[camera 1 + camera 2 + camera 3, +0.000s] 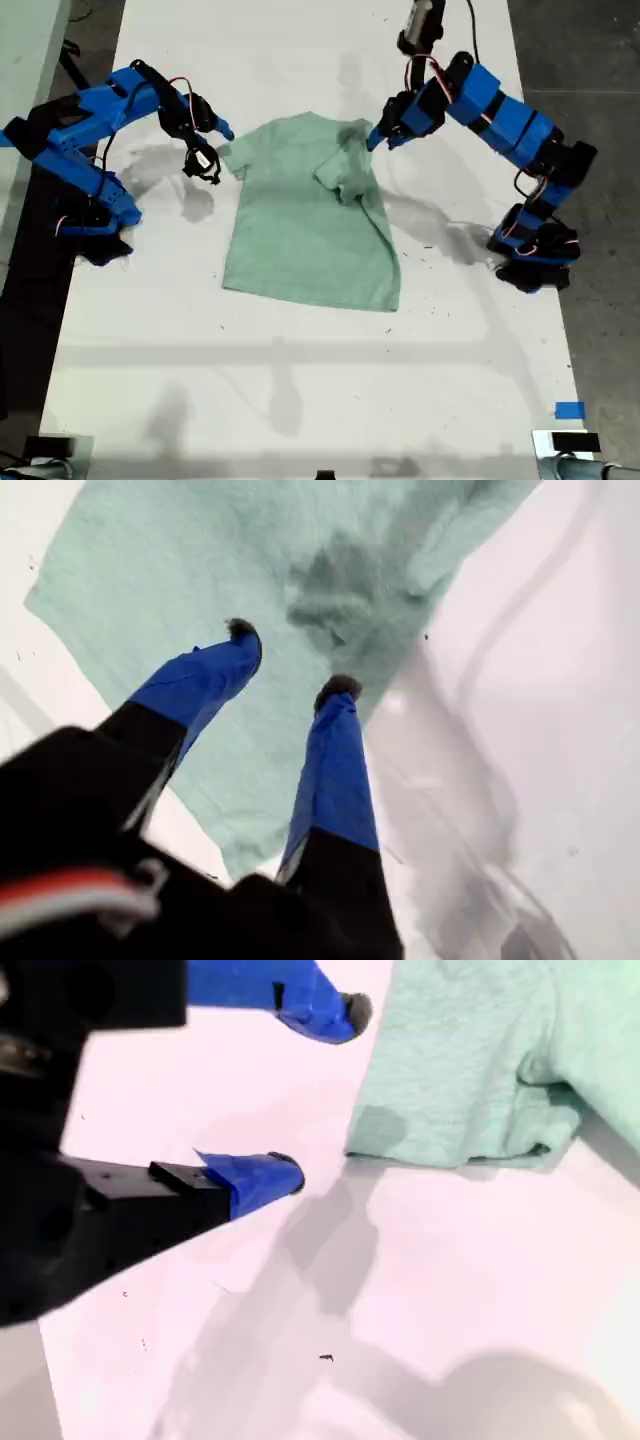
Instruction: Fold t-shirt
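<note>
While the t-shirt lies mid-table with 1 sleeve folded in, my left claw hovers open and my right claw is closing, both empty, so a shallow pinch could drag and bunch it.

Probably a robotics lab or test bench: a long white table on bare grey concrete floor, blue tape marker near its corner at the exterior view's lower right.

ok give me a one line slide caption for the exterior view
Pale green t-shirt on a white table, one sleeve folded inward, flanked by two blue arms, one with open jaws, one closing.
</note>
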Controlling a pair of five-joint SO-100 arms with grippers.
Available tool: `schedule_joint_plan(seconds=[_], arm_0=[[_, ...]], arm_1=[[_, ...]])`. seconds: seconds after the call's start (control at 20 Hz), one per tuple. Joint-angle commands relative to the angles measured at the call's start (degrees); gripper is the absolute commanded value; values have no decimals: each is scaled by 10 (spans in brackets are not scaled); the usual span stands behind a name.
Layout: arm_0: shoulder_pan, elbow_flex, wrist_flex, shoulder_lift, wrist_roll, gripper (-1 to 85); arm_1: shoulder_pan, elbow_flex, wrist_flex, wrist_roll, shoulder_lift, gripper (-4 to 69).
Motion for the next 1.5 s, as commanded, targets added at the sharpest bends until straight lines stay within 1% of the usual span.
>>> schedule_joint_plan(seconds=[0.0, 0.25, 0.65, 0.7, 0.75, 0.8, 0.85, 1.1, 1.35, 1.45], arm_0=[[18, -60, 4, -32, -11, 259], [24, -110, 26, -105, -14, 256], [18, -176, 27, -230, -27, 242], [17, -195, 37, -257, -27, 210], [14, -214, 48, -280, -30, 148], [12, -228, 54, -299, -31, 52], [11, -244, 65, -316, -29, 0], [6, -270, 104, -301, -31, 0], [-23, -264, 155, -141, -26, 0], [-38, -261, 161, -78, -26, 0]], arm_1=[[3, 41, -30, -2, 81, 154], [-4, 133, -51, 11, 155, 145], [-11, 227, -76, 27, 248, 135], [-12, 241, -80, 30, 258, 133], [-12, 254, -83, 33, 270, 132], [-12, 266, -86, 35, 282, 130], [-12, 279, -91, 37, 296, 130], [-9, 335, -103, 44, 359, 126], [-6, 362, -106, 47, 374, 125], [-6, 364, -106, 47, 379, 126]])
